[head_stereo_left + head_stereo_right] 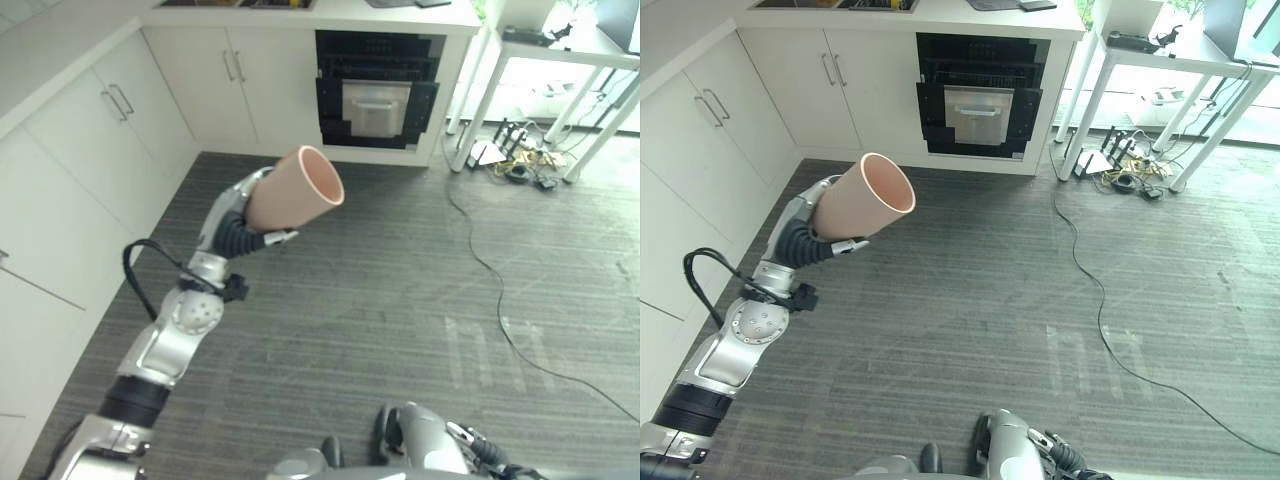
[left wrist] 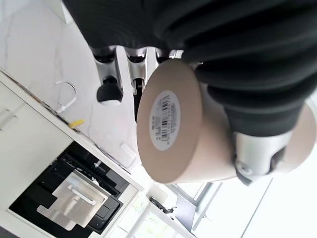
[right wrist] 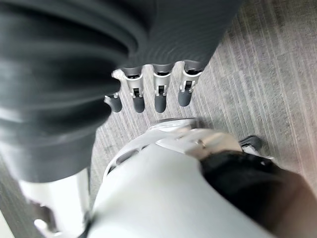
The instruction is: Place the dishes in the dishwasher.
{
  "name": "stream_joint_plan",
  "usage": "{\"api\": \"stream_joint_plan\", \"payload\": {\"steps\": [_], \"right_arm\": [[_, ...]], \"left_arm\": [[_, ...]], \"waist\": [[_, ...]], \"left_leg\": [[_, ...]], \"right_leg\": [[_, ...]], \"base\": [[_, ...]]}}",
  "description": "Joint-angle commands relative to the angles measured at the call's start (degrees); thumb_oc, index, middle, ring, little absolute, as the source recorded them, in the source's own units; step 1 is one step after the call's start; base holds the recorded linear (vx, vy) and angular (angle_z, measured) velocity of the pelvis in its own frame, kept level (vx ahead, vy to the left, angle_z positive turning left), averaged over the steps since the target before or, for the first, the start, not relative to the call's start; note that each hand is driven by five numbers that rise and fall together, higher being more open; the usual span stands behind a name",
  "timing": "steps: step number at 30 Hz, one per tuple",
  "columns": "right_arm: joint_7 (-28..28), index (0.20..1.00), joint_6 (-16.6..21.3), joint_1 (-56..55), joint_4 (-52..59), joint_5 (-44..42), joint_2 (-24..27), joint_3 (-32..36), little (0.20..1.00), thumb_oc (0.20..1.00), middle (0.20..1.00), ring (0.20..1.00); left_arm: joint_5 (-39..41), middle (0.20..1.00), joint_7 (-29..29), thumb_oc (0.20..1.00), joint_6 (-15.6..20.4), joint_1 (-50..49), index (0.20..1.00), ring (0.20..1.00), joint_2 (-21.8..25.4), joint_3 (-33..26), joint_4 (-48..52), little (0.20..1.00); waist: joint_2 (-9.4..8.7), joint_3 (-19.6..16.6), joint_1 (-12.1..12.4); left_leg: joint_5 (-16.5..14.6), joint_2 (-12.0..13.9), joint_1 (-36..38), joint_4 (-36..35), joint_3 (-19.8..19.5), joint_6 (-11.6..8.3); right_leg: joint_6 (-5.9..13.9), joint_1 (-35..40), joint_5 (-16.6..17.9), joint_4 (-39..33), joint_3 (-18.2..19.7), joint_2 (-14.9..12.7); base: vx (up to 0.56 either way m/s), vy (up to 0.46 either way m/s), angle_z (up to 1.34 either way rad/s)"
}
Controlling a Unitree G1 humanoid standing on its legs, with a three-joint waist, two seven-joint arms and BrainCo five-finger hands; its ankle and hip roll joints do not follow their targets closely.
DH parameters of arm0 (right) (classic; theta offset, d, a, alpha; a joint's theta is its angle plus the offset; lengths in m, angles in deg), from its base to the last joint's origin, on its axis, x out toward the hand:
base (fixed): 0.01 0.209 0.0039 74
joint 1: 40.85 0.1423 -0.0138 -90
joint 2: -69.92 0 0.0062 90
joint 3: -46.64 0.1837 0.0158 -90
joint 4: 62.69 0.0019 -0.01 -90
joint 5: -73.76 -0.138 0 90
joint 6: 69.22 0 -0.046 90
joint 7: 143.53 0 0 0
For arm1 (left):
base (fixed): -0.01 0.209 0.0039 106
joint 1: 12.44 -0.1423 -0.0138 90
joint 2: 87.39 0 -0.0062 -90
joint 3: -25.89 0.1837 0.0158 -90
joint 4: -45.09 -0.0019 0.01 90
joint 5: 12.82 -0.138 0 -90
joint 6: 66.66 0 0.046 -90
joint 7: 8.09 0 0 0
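Held out over the floor (image 1: 400, 300), a tan cup (image 1: 295, 190) sits in the robot's left hand (image 1: 238, 215), fingers and thumb curled round its body near the base. It is tipped nearly on its side, the open mouth pointing up and ahead toward the dishwasher (image 1: 378, 90); the left wrist view shows its flat bottom with a white sticker (image 2: 165, 120) facing back along the arm. That tilt looks like plain carrying posture, though it would also suit sliding the cup in mouth-first.

Across the room the dishwasher stands open in the run of white cabinets (image 1: 235, 85), its dark racks showing and a silver panel in the middle. It is well apart from the cup, so I'd judge the job is at the carrying stage: the cup has yet to reach the rack.

Down at the robot's side, the right hand (image 3: 148, 94) hangs with fingers straight and relaxed, holding nothing, seemingly kept out of the way.

Off to the right, a white table (image 1: 560, 50) stands with a tangle of cables (image 1: 515, 160) under it.
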Motion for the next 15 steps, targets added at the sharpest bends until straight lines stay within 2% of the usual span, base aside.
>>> {"api": "stream_joint_plan", "payload": {"steps": [1,2,3,4,5,6,7,8,9,10,12,14,15], "right_arm": [[0.4,1.000,0.9,-1.5,-4.8,-0.9,0.2,1.6,1.000,1.000,1.000,1.000],[0.5,1.000,0.6,-2.1,-5.3,-1.2,0.1,2.8,1.000,1.000,1.000,1.000],[0.2,1.000,0.6,-2.3,-6.1,-1.2,0.1,3.1,1.000,1.000,1.000,1.000],[-0.3,1.000,0.4,-2.1,-6.8,-1.0,0.5,3.0,1.000,1.000,1.000,1.000],[-1.1,1.000,-0.1,-1.5,-7.1,0.1,1.5,2.5,1.000,1.000,1.000,1.000],[-0.2,1.000,1.4,-1.3,-6.9,3.5,3.7,2.1,1.000,1.000,1.000,1.000],[-0.2,1.000,1.9,-1.2,-6.9,3.4,4.2,2.1,1.000,1.000,1.000,1.000],[0.3,1.000,2.8,-0.8,-7.2,2.2,5.1,2.2,1.000,1.000,1.000,1.000],[0.9,1.000,3.2,-0.3,-7.2,0.6,5.8,2.5,1.000,1.000,1.000,1.000],[1.5,1.000,3.3,0.1,-7.0,-0.4,6.2,2.6,1.000,1.000,1.000,1.000],[2.0,1.000,3.3,1.8,-6.8,0.1,6.4,2.7,1.000,1.000,1.000,1.000],[1.7,1.000,3.4,3.2,-6.7,0.7,5.9,2.5,1.000,1.000,1.000,1.000],[1.6,1.000,3.2,3.4,-6.6,0.5,5.8,2.5,1.000,1.000,1.000,1.000]], "left_arm": [[2.0,0.200,2.5,0.200,2.7,3.9,0.200,0.200,2.5,-0.5,1.4,0.200],[1.9,0.200,1.2,0.200,5.0,3.0,0.200,0.200,2.3,-1.3,0.4,0.200],[1.6,0.200,0.6,0.200,5.2,2.5,0.200,0.200,1.9,-1.2,0.4,0.200],[1.2,0.200,0.1,0.200,4.8,2.0,0.200,0.200,1.1,-0.6,0.5,0.200],[0.8,0.200,0.3,0.200,3.9,1.6,0.200,0.200,-0.1,0.1,1.2,0.200],[1.0,0.200,0.0,0.200,1.8,1.9,0.200,0.200,-0.6,0.3,3.5,0.200],[1.4,0.200,-0.3,0.200,1.2,2.0,0.200,0.200,-0.6,0.2,4.1,0.200],[2.2,0.200,-0.6,0.200,0.4,2.3,0.200,0.200,-0.3,0.2,4.8,0.200],[3.2,0.200,-0.9,0.200,-0.1,3.0,0.200,0.200,0.0,0.1,5.1,0.200],[4.0,0.200,-1.1,0.200,0.0,3.7,0.200,0.200,0.2,0.1,4.9,0.200],[4.3,0.200,-1.3,0.200,1.0,3.5,0.200,0.200,0.8,-0.7,4.6,0.200],[4.4,0.200,-0.6,0.200,1.2,3.1,0.200,0.200,1.5,-1.2,4.5,0.200],[4.5,0.200,-0.5,0.200,1.2,3.0,0.200,0.200,1.6,-1.2,4.5,0.200]], "waist": [[0.36,1.2,-2.7],[0.29,0.9,-2.8],[0.04,0.3,-2.9],[-0.01,-0.5,-3.3],[0.77,-1.8,-3.7],[1.27,-2.8,-3.4],[1.03,-2.8,-3.0],[-0.11,-2.6,-2.4],[-0.16,-2.1,-1.8],[0.06,-1.6,-1.2],[0.63,-0.7,0.0],[0.97,-0.4,0.7],[0.91,-0.4,0.8]], "left_leg": [[-6.3,-1.3,-0.5,4.6,-2.2,0.49],[-9.0,-2.0,0.1,7.5,-1.2,0.84],[-10.1,-2.7,0.8,9.0,-1.3,0.84],[-12.1,-3.1,2.0,11.9,-0.9,0.36],[-9.0,-2.7,3.3,18.6,0.0,-2.32],[4.3,-1.4,-2.2,38.9,1.7,-8.81],[5.9,-1.1,-5.0,44.2,2.4,-9.70],[7.7,1.0,-11.1,54.6,4.5,-10.94],[7.8,3.7,-16.1,58.6,5.4,-11.06],[7.7,5.4,-18.6,57.2,6.2,-10.60],[5.0,5.9,-18.9,43.5,7.6,-7.59],[6.0,8.3,-17.4,27.1,8.8,-6.81],[6.2,8.3,-17.1,25.0,8.7,-6.78]], "right_leg": [[5.92,5.9,13.6,-3.5,2.1,-2.1],[5.68,6.3,13.1,-2.2,1.1,-2.8],[5.49,7.0,13.0,-2.0,0.4,-2.5],[4.42,7.7,11.8,-1.1,0.0,-1.5],[1.95,8.7,9.5,0.3,-2.3,0.5],[-2.94,13.6,5.4,-1.5,-5.6,3.0],[-3.90,14.8,4.5,-2.0,-6.1,3.0],[-5.53,17.1,3.0,-2.7,-7.2,2.5],[-6.41,18.9,2.1,-3.3,-8.1,2.8],[-6.88,20.6,1.4,-3.9,-8.2,3.4],[-6.45,23.0,0.3,-4.6,-6.2,4.6],[-5.36,24.5,-0.3,-5.4,-3.8,5.3],[-5.18,24.7,-0.4,-5.6,-3.3,5.3]], "base": [[0.78,-0.206,0.60],[0.79,-0.226,0.58],[0.83,-0.239,0.48],[0.82,-0.201,0.60],[1.03,-0.271,0.46],[0.87,-0.246,0.37],[0.63,-0.268,0.15],[0.29,-0.171,0.35],[0.29,-0.150,-0.14],[0.32,-0.045,-0.40],[0.40,0.089,-0.54],[0.37,0.190,-0.55],[0.36,0.230,-0.94]]}}
